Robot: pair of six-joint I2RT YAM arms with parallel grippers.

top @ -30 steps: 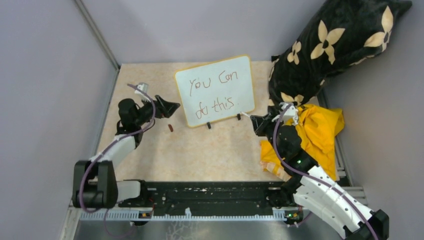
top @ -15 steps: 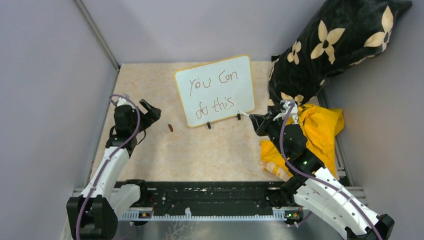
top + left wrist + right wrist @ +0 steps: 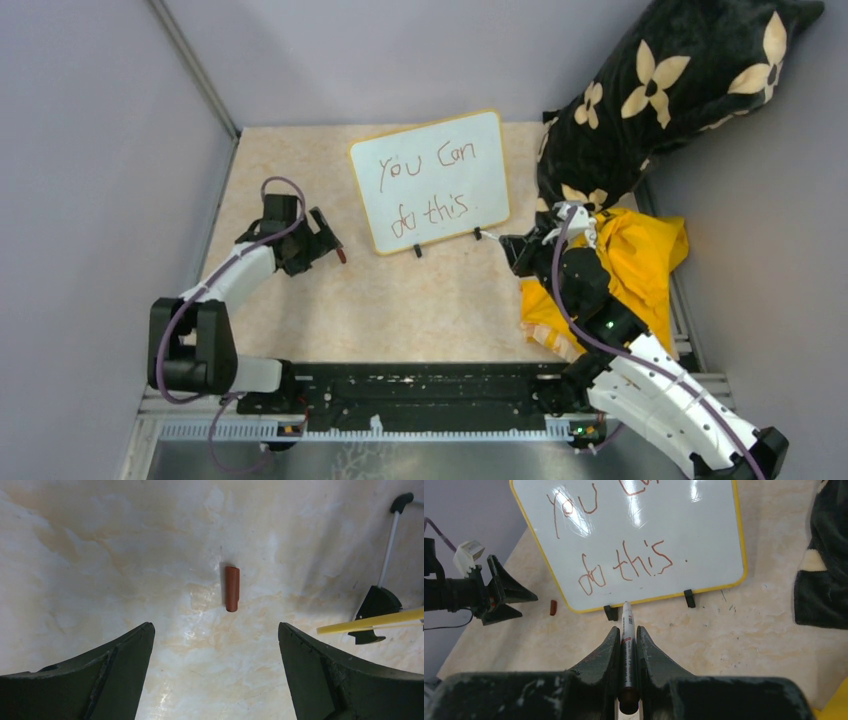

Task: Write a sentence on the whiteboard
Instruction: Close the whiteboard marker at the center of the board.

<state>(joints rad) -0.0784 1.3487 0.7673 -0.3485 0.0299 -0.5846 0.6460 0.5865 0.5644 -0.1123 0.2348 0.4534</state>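
Observation:
The whiteboard [image 3: 430, 180] stands tilted on two black feet at the back of the table, yellow-framed. The sentence [image 3: 432, 185] "You can do this" is on it in reddish-brown, in two lines. My right gripper [image 3: 626, 630] is shut on a silver marker [image 3: 627, 647] whose tip points at the board's lower edge [image 3: 649, 600], just short of it. In the left wrist view, a small reddish-brown cap [image 3: 231, 588] lies on the table ahead of my left gripper [image 3: 215, 626], which is open and empty. From above, the left gripper [image 3: 330, 240] hovers beside the cap [image 3: 342, 255].
A black pillow with cream flowers [image 3: 660, 90] leans in the back right corner. A yellow cloth [image 3: 640, 265] lies under my right arm. Grey walls close in the left, back and right. The black base rail [image 3: 420, 400] runs along the near edge.
My left arm drew back to the left, then swung in again, so its open gripper now sits lower and next to the cap. The right gripper and marker have barely moved.

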